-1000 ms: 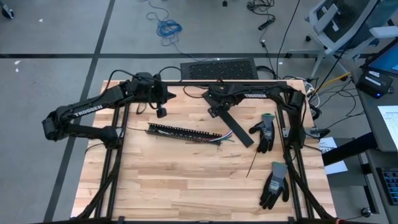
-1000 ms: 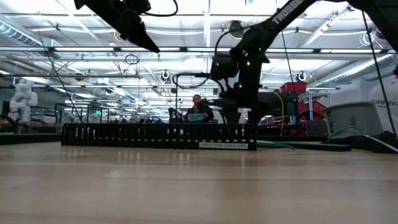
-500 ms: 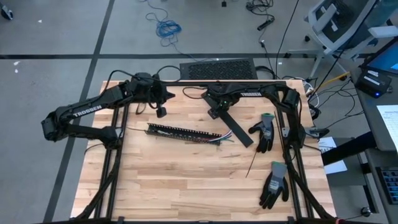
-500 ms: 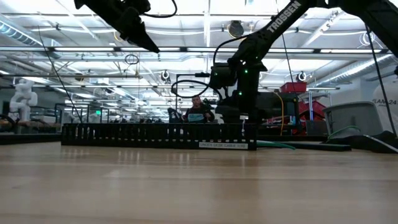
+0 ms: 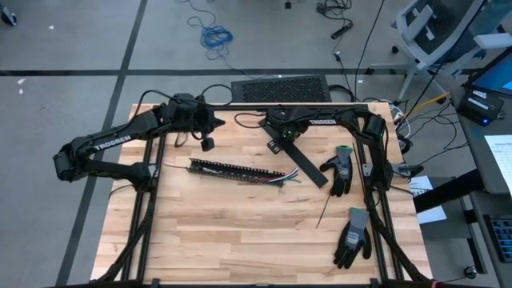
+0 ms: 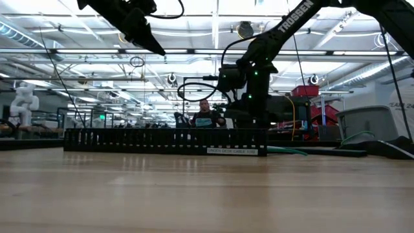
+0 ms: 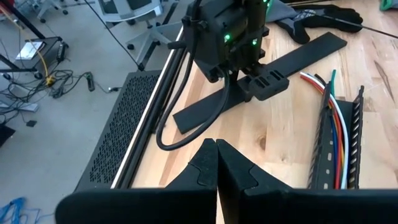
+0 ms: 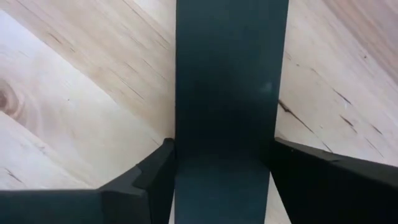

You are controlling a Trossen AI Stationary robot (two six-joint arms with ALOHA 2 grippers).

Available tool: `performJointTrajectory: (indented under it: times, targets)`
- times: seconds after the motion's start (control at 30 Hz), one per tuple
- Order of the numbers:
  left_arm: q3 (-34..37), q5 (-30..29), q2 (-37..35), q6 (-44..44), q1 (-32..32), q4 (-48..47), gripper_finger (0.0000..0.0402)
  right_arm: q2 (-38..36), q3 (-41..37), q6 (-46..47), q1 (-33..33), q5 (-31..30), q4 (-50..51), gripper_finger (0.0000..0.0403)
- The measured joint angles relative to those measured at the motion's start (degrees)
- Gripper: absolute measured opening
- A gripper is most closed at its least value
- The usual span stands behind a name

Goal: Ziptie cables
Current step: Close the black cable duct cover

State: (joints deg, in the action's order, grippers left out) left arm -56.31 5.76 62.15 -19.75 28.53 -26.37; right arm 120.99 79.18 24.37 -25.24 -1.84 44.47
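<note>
Cables (image 5: pixel 282 178) lie in black tray (image 5: pixel 232 170); right hand (image 5: pixel 276 145) pinching black strip (image 5: pixel 308 170), left hand (image 5: pixel 207 144) pressed together.

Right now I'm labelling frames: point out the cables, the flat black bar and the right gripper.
cables (image 7: pixel 336 127): left wrist view, mid-bundle.
flat black bar (image 8: pixel 227 87): right wrist view, its top face.
right gripper (image 8: pixel 221 171): right wrist view, between its fingertips.

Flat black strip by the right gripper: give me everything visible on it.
The flat black strip is a long, matte, rigid-looking bar with straight edges, lying flat and diagonal on the wooden table between the slotted cable duct and a black glove. Its middle stretch sits between the fingers of the right gripper, which flank both edges; whether they are clamped cannot be told.
</note>
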Motion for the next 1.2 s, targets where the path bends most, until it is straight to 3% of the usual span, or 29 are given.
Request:
performJointTrajectory:
  times: [0.33, 0.77, 1.2]
  targets:
    - [0.0, -0.2, 0.0, 0.0, 0.0, -0.1, 0.0000, -0.1, 0.5, 0.9, 0.3, -1.0, 0.7, 0.0195]
    - [0.0, -0.3, 0.0, -0.1, 0.0, -0.2, 0.0000, -2.2, 5.9, 1.8, 0.6, 1.5, 6.1, 0.0194]
    - [0.0, -0.3, 0.0, -0.1, 0.0, -0.7, 0.0000, -3.2, 13.4, -1.3, 1.2, -0.8, 12.9, 0.0195]
